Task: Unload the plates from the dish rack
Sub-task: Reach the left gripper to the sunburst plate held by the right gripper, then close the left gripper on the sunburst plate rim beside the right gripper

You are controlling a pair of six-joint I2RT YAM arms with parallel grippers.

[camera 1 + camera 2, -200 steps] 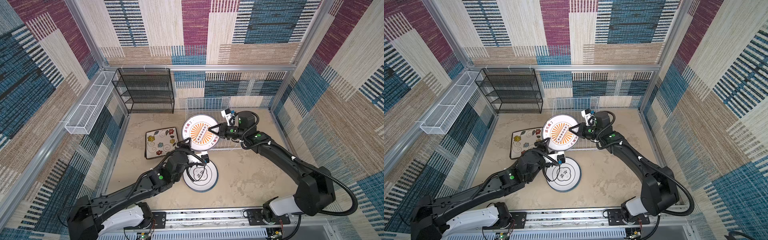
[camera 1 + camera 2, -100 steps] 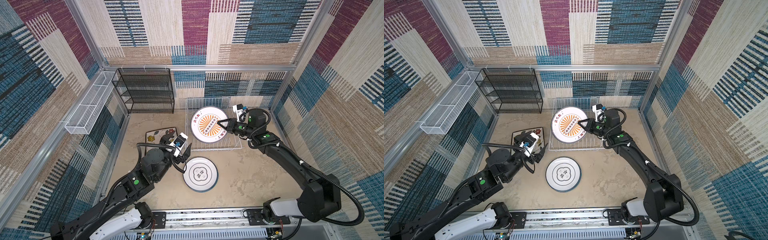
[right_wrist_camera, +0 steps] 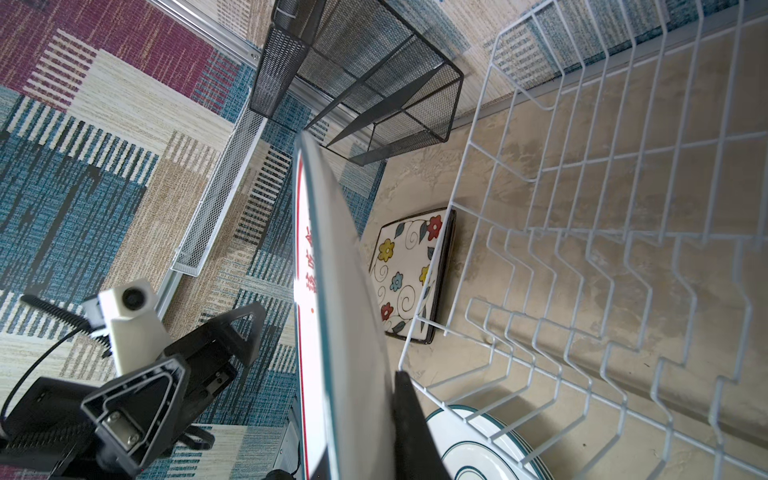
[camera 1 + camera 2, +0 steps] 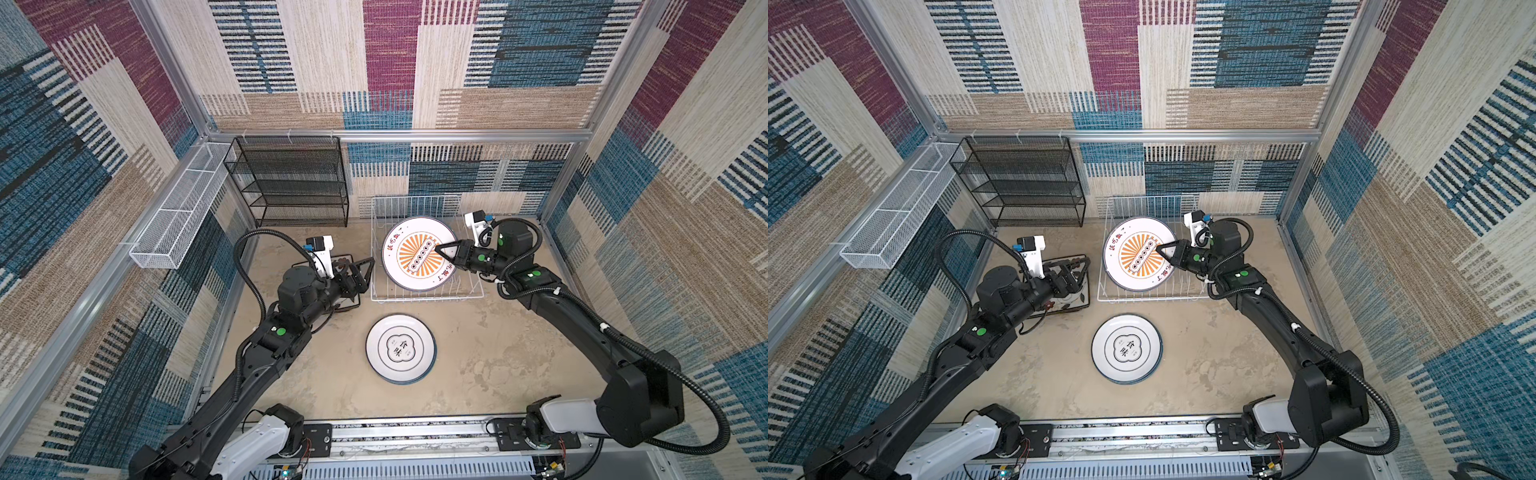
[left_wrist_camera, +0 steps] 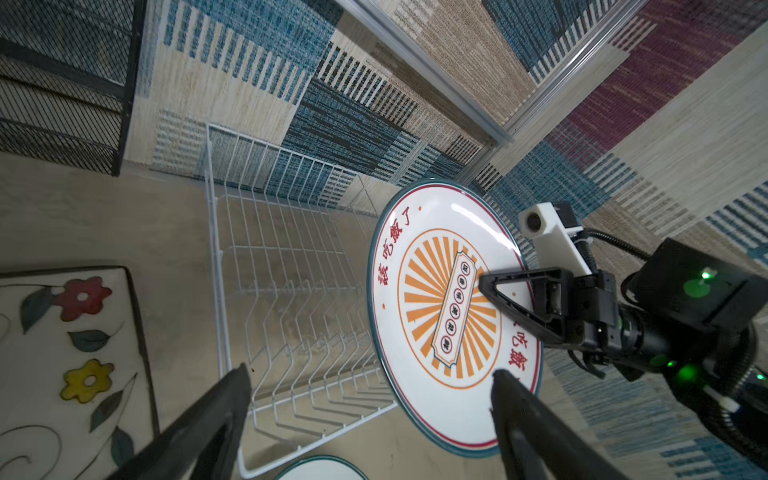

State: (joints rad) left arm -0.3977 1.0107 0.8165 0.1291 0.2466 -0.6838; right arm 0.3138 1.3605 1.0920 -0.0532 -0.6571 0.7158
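Patchwork carpet walls [image 4: 390,62] enclose a mottled beige floor [image 4: 498,365]; right claw [image 4: 439,249] clamps the sunburst plate [image 4: 409,268], left claw [image 4: 368,270] gapes.

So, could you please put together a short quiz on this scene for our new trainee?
1. True or false: the right pincer is shut on the orange sunburst plate.
2. How does the left pincer stand? A) open, holding nothing B) shut on the rack's wire C) shut on the sunburst plate
3. Fill in: apart from the gripped plate, the number of plates standing among the tines of the white wire dish rack is ___.

Key: 1 true; 2 A; 3 zero.
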